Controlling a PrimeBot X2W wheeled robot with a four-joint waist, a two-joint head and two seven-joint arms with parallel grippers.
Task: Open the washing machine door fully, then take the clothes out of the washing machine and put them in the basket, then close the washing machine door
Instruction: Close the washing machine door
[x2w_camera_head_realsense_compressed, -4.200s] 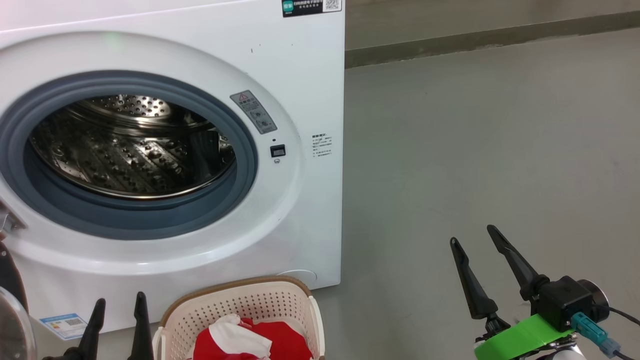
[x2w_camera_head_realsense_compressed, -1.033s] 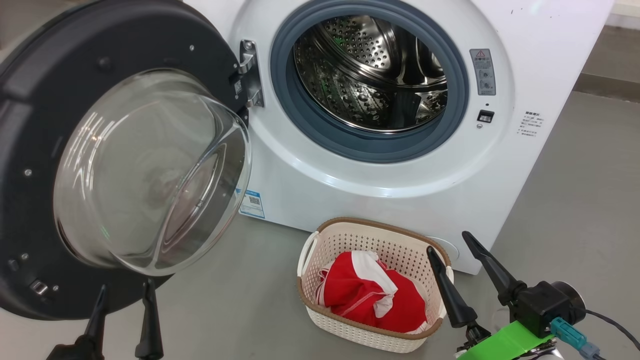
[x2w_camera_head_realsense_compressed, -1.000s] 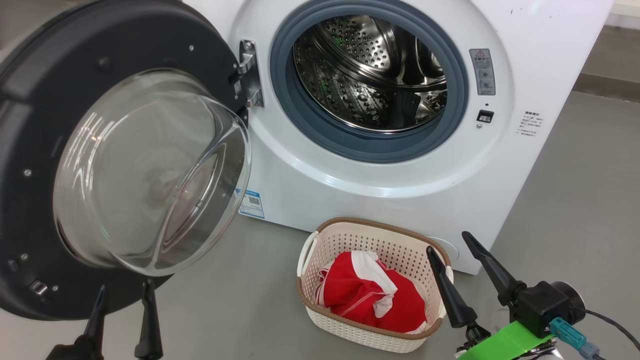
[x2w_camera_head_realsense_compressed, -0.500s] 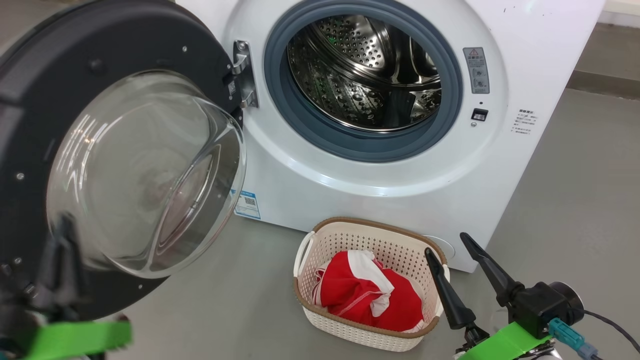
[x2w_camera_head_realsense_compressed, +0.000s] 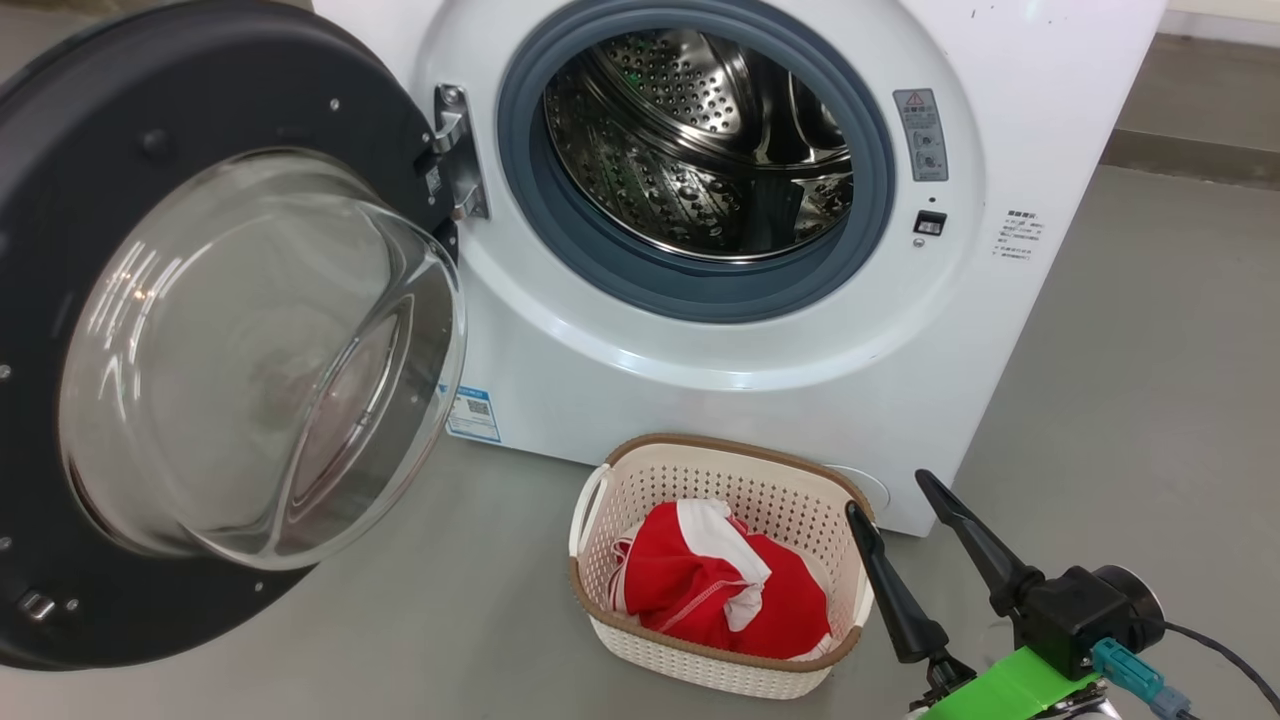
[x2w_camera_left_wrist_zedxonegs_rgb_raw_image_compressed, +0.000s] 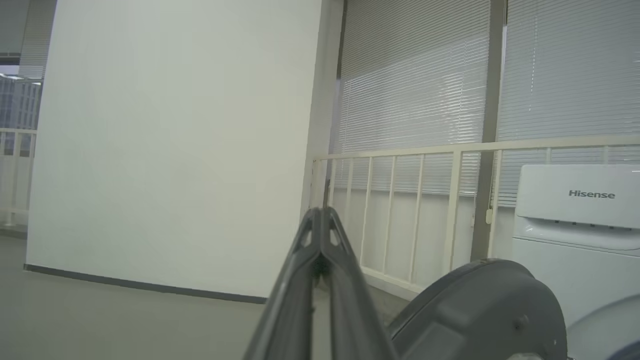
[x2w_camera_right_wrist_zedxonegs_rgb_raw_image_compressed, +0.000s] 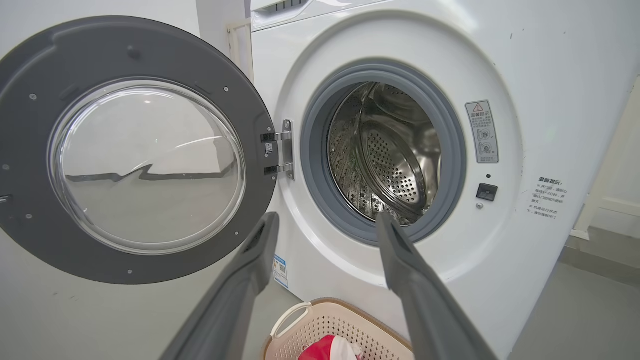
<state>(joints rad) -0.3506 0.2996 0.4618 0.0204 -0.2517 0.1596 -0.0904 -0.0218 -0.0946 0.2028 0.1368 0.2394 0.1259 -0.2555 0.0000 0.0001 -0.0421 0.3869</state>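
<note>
The washing machine (x2w_camera_head_realsense_compressed: 640, 400) faces me, and the washing machine door (x2w_camera_head_realsense_compressed: 60, 150) is swung wide at its nine o'clock. At six o'clock sits the basket (x2w_camera_head_realsense_compressed: 730, 485), holding the clothes (x2w_camera_head_realsense_compressed: 700, 595). At the basket's three o'clock the right gripper (x2w_camera_head_realsense_compressed: 887, 492) is released and empty. The left gripper (x2w_camera_left_wrist_zedxonegs_rgb_raw_image_compressed: 320, 212) is clenched on nothing.

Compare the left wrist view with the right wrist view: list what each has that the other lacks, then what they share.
Left wrist view: the left gripper, shut on nothing, window blinds and the Hisense logo. Right wrist view: the right gripper, open, the steel drum, the bulging glass window, and the basket with red clothes in it. Shared: the washing machine and its open door, a part of the dark rim from the left wrist, nearly the whole inner face from the right.
</note>
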